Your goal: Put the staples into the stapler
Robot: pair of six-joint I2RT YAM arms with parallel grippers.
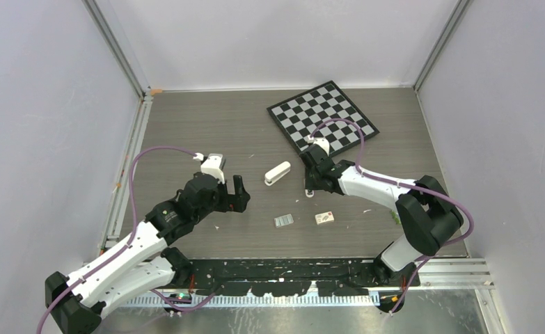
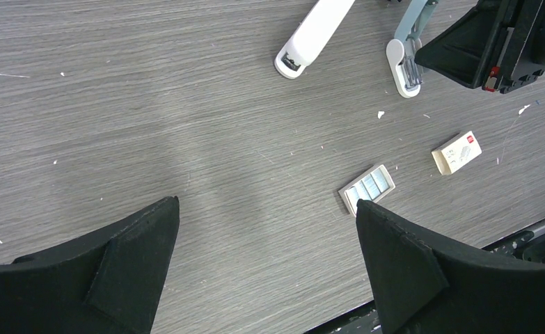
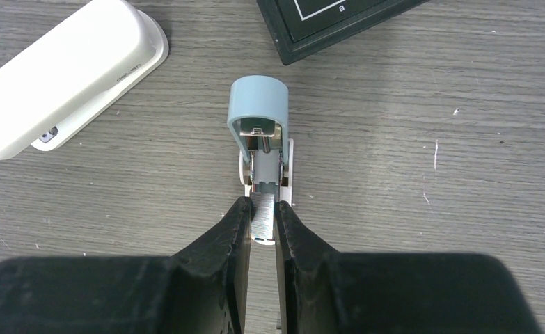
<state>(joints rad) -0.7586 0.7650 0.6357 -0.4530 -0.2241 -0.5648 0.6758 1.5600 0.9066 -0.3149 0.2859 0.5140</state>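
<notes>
right gripper (image 3: 262, 224) pinching flat silvery staple strip (image 3: 263, 209) at open blue-capped white stapler (image 3: 258, 115); plain white plastic stapler (image 3: 60, 76) and black board corner (image 3: 318, 21) nearby; left gripper (image 2: 266, 205) jaws spread.

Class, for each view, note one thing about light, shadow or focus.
Top external: even, soft light, no glare on the table. Left wrist: a broad soft shadow crosses the table, its grain sharp. Right wrist: the staples and stapler are sharp, while the right gripper looks softer in its near bulk.
</notes>
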